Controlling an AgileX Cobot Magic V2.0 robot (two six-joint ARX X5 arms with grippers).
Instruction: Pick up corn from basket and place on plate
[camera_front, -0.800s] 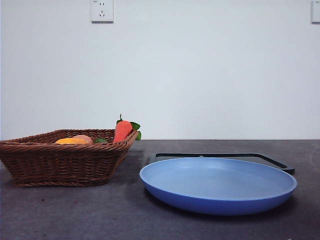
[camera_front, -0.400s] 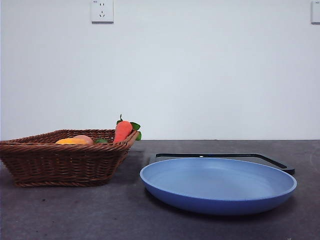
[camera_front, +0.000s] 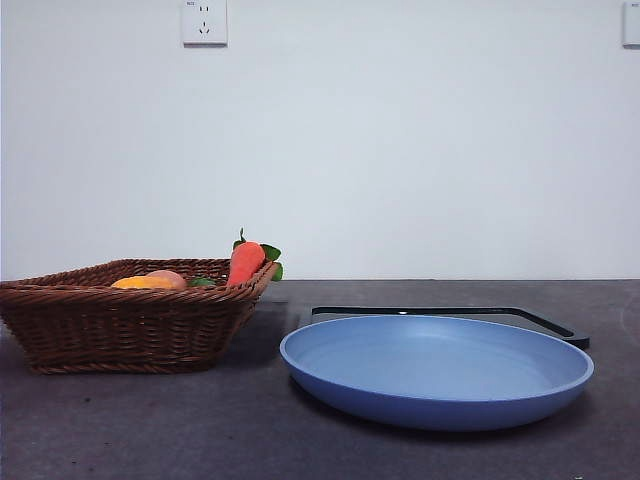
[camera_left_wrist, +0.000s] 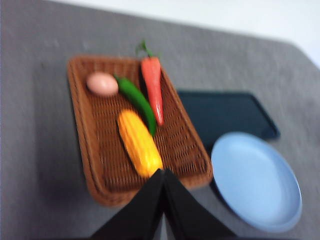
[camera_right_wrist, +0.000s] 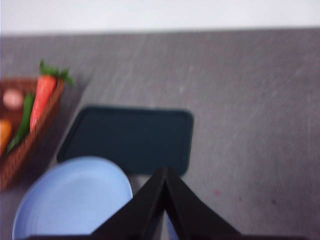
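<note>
Nothing has moved: corn (camera_left_wrist: 139, 143) lies in basket (camera_left_wrist: 85, 145), plate (camera_front: 436, 372) bare. Both grippers' fingers (camera_left_wrist: 162, 186) pressed together, empty. Cob probably light, ridged; grip mid-length, crosswise.

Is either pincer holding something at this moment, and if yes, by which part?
Nothing is held. The left pincer and right pincer are both shut on nothing, high above the table. The corn lies untouched in the basket.

Corn (camera_left_wrist: 139, 143) in basket (camera_left_wrist: 95, 150), beside plate (camera_left_wrist: 256, 181)
</note>
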